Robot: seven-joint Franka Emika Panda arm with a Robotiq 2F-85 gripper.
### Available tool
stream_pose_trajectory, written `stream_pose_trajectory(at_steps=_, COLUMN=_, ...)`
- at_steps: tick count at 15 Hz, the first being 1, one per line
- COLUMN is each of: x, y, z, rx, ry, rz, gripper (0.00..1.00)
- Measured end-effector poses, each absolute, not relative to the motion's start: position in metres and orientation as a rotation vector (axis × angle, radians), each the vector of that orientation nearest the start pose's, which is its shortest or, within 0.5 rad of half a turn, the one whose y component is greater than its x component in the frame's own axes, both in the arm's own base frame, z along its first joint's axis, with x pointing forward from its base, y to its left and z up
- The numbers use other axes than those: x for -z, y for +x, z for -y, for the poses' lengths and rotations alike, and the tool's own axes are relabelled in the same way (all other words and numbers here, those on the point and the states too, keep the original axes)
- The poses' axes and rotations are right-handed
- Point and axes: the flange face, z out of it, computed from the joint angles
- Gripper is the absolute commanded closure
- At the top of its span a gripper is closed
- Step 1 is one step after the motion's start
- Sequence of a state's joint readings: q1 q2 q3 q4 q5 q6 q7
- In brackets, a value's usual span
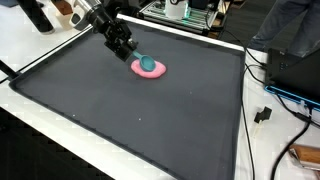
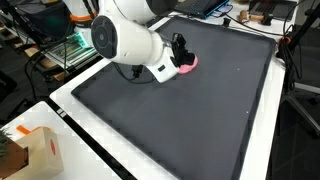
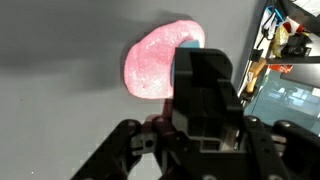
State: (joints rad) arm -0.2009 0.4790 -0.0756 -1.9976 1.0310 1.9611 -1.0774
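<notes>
Tabletop (image 1: pixel 35 125): white, and carrying a dark mat (image 1: pixel 140 125) that is filling most of both exterior views.
Pink disc (image 1: pixel 150 71): lying flat toward the mat's far side, well apart from every edge.
Teal piece (image 1: pixel 148 63): sitting on the pink disc, just peeking out beside the black housing in the wrist view.
Fingers (image 1: pixel 127 49): hanging right at the teal piece from the far side; they are gripping it.
Backdrop: cluttered benches (image 1: pixel 185 12) are crowding in behind the mat.
Risk: as I am judging it, an off-centre push could be sliding the disc across the smooth mat or knocking the teal piece off it.
Axis: the teal piece is looking much longer than wide, running from the fingers toward the near side; which end is leading is too small to tell.
</notes>
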Motion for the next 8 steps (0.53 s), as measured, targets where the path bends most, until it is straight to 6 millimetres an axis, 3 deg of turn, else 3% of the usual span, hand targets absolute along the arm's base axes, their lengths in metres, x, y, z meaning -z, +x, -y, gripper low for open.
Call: stream_pose_trajectory(at_steps=8, x=-0.1994, y=0.564, z=0.1056, rx=0.13, ry=-2.245, rz=0.072, gripper=0.75)
